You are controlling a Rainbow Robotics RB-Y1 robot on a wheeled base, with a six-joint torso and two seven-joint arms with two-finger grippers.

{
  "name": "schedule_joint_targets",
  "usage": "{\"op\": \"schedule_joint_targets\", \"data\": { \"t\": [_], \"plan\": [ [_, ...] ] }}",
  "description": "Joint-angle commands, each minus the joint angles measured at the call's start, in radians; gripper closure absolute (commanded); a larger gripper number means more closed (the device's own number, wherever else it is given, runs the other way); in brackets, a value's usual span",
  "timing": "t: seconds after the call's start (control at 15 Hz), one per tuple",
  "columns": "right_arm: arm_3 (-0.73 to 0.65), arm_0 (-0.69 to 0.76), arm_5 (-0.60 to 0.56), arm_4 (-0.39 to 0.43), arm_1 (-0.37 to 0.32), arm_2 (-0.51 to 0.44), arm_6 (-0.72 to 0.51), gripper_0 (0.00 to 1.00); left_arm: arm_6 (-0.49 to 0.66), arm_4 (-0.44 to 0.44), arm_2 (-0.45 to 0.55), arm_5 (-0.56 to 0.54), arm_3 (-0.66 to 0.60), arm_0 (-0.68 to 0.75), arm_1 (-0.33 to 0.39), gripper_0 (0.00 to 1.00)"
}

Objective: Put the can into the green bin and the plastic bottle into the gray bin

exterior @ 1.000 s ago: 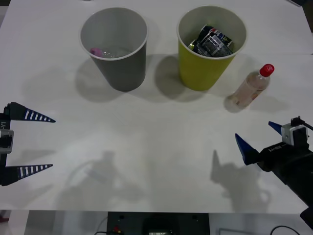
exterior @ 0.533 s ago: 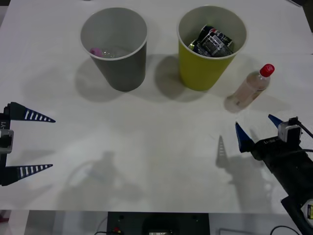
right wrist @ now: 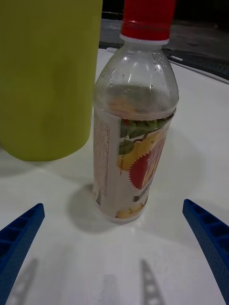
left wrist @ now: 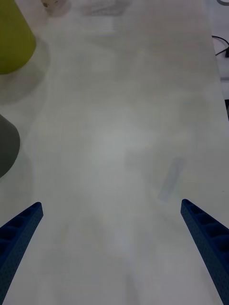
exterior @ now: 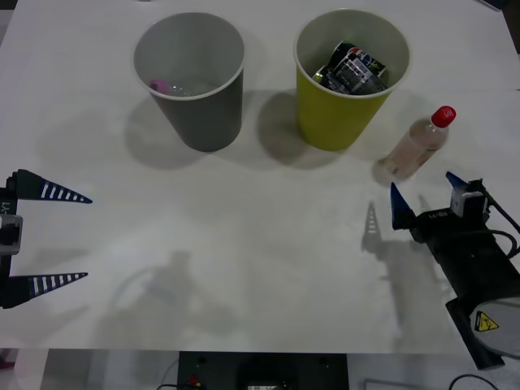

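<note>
As the right pincer [exterior: 424, 195], jaws apart, had crept nearer the plastic bottle [exterior: 414, 146], a grasp looked imminent.

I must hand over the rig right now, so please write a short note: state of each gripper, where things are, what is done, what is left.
Right gripper: open, low over the table, just short of the bottle, aimed at it.
Left gripper: open, idle at the table's left edge.
Bottle: upright, beside the green bin, untouched.
Done: cans lie in the green bin.
Left: grasp the bottle, drop it into the gray bin, which already holds a clear item with a pink cap.
</note>
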Motion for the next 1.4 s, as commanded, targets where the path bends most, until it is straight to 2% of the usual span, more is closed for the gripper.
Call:
{"op": "schedule_joint_targets", "data": {
  "t": [0.07,0.67,1.13,1.33,1.4],
  "plan": [
    [0.054,-0.009,0.000,-0.001,0.033,-0.026,-0.009,0.00,0.000,0.000,0.000,0.000,0.000,0.000,0.000,0.00],
    [0.247,-0.098,-0.009,-0.056,0.173,-0.063,-0.015,0.00,0.000,0.000,0.000,0.000,0.000,0.000,0.000,0.00],
    [0.361,-0.156,-0.075,-0.073,0.245,-0.092,-0.007,0.00,0.000,0.000,0.000,0.000,0.000,0.000,0.000,0.00],
    [0.378,-0.167,-0.083,-0.087,0.252,-0.090,-0.003,0.00,0.000,0.000,0.000,0.000,0.000,0.000,0.000,0.00],
    [0.376,-0.167,-0.084,-0.085,0.252,-0.090,0.000,0.11,0.000,0.000,0.000,0.000,0.000,0.000,0.000,0.00]
  ]
}}
